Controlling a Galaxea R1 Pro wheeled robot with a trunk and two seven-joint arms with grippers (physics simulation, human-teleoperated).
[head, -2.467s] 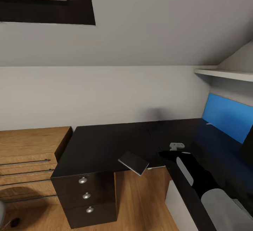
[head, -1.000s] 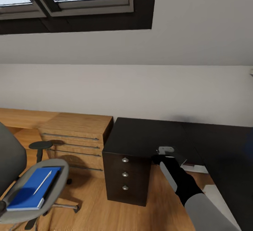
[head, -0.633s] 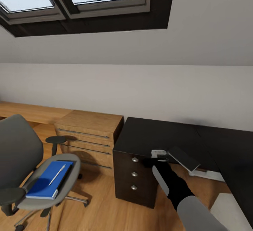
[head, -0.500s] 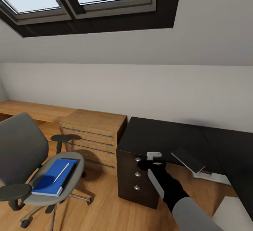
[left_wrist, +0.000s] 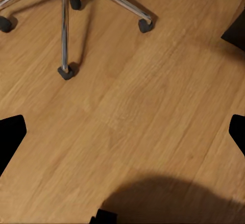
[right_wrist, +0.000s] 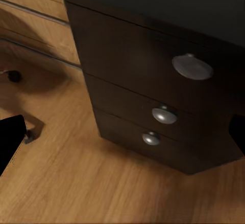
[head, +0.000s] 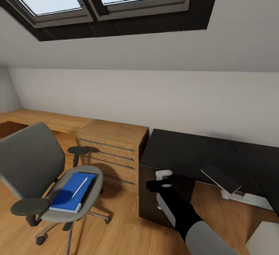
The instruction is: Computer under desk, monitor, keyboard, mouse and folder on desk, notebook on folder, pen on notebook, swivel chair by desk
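We see the blue folder [head: 73,193] and white pen [head: 81,187] on the swivel chair [head: 35,169] — our right gripper [head: 164,177] near the desk [head: 190,154] drawers; both jaws' states unclear.

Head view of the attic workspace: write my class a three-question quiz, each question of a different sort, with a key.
1. True or false: the folder lies on the seat of the swivel chair.
2. Multiple choice: the pen rests on A) the desk, B) the folder, C) the floor.
3. Fill in: the notebook overhangs the front edge of the ____.

Key: 1 true; 2 B; 3 desk.
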